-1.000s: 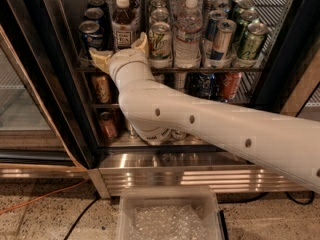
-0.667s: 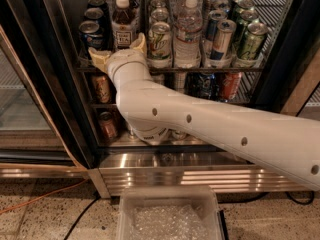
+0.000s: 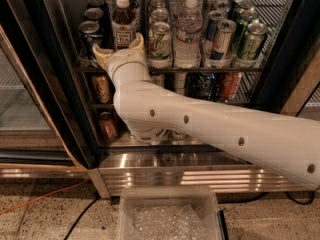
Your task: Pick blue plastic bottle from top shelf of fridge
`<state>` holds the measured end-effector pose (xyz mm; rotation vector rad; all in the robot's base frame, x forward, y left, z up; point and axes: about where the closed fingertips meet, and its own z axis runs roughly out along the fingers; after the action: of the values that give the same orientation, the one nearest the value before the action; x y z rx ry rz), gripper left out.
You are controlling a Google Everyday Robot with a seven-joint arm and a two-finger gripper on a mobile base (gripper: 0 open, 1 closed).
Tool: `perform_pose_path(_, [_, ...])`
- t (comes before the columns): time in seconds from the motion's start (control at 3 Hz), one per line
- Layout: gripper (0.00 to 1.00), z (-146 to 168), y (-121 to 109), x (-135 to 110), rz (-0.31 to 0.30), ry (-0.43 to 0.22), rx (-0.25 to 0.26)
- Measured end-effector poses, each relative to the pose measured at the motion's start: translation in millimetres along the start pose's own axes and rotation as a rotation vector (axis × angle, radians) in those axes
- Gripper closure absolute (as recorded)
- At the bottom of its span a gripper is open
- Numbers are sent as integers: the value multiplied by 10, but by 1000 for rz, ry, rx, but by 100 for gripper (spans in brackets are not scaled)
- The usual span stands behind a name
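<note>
The blue plastic bottle (image 3: 123, 23), with dark liquid, a white cap and a white label, stands at the front left of the top shelf (image 3: 215, 69) of the fridge (image 3: 62, 84). My gripper (image 3: 119, 48) is at the shelf's front lip, right in front of the bottle's lower part. Its cream fingers (image 3: 100, 55) are spread to either side of the bottle, open and not closed on it. My white arm reaches in from the lower right and hides part of the lower racks.
A dark blue can (image 3: 90, 34) stands just left of the bottle, and a green-white can (image 3: 160, 41) and ribbed water bottles (image 3: 187, 31) just right. More cans fill the right lanes and lower racks. A clear bin (image 3: 125, 200) sits on the floor below the steel grille (image 3: 210, 176).
</note>
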<state>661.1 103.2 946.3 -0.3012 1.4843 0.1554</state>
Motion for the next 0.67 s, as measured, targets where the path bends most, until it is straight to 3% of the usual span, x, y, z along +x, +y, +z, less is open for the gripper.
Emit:
perform_pose_path(0.33, [26,-5,-53,-1,-2,-4,22])
perform_pose_path(0.67, [27,228,-123,21,7,-16,64])
